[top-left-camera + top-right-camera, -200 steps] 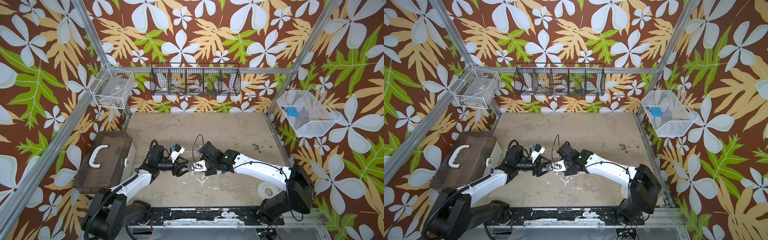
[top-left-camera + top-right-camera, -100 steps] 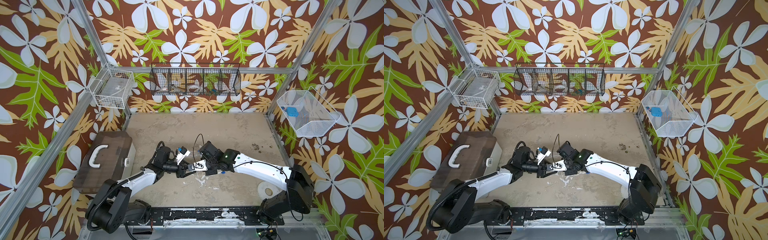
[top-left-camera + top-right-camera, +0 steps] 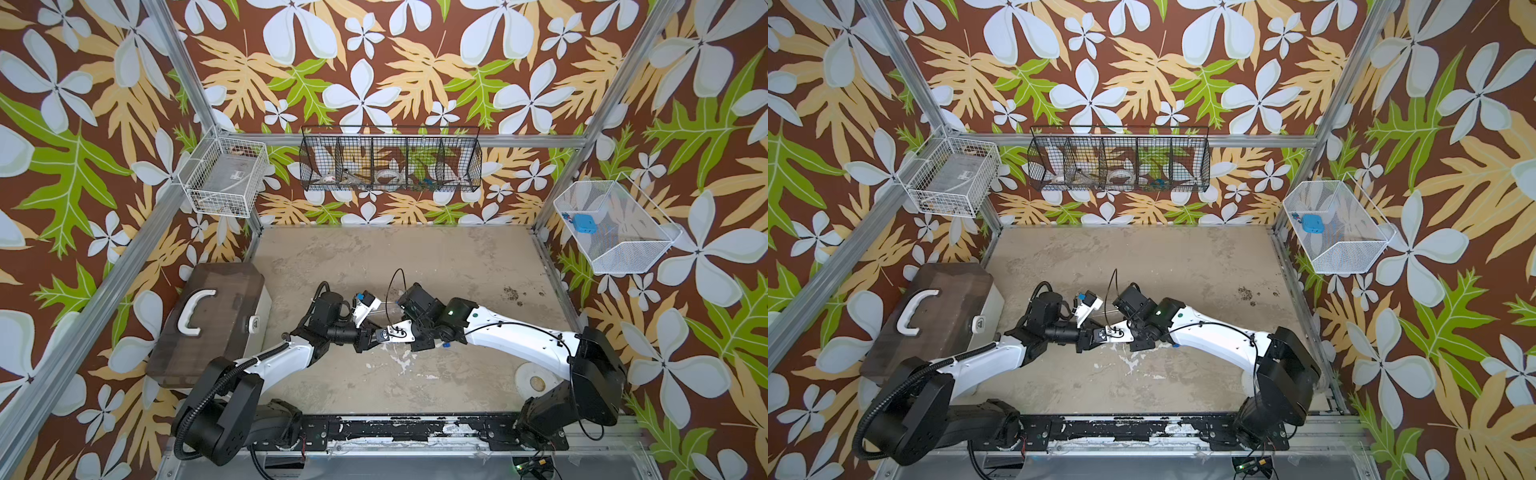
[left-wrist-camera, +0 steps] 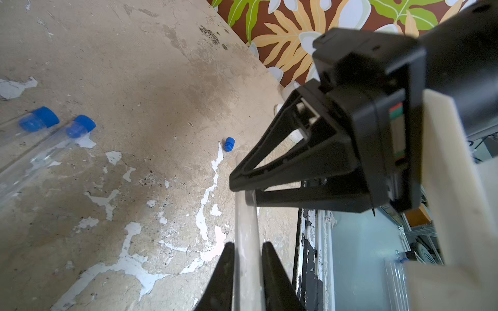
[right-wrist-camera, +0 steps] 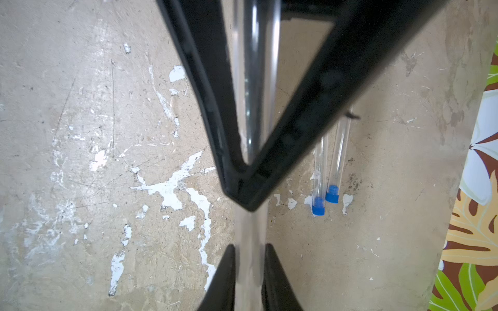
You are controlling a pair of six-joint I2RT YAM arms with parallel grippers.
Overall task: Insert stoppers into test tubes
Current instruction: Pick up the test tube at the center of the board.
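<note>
One clear test tube [image 4: 246, 242] [image 5: 249, 237] hangs over the middle of the table, held from both ends. My left gripper [image 4: 247, 250] [image 3: 368, 336] is shut on it, and my right gripper [image 5: 249, 250] [image 3: 386, 333] is shut on the same tube, tip to tip with the left. A loose blue stopper [image 4: 229, 144] [image 3: 445, 345] lies on the table beside the right arm. Two more test tubes [image 5: 320, 167] [image 5: 341, 150] lie side by side on the table, each with a blue stopper [image 5: 318, 208] [image 5: 332, 195] in its end.
A brown case [image 3: 208, 328] with a white handle sits at the table's left edge. Wire baskets [image 3: 224, 183] [image 3: 390, 164] hang on the back wall. A mesh basket [image 3: 623, 249] on the right holds a light-blue square object [image 3: 584, 222]. A white disc [image 3: 534, 380] lies front right.
My left gripper has moved right, up to the right gripper, and closed on the tube that the right gripper holds. The right arm has stayed put.
</note>
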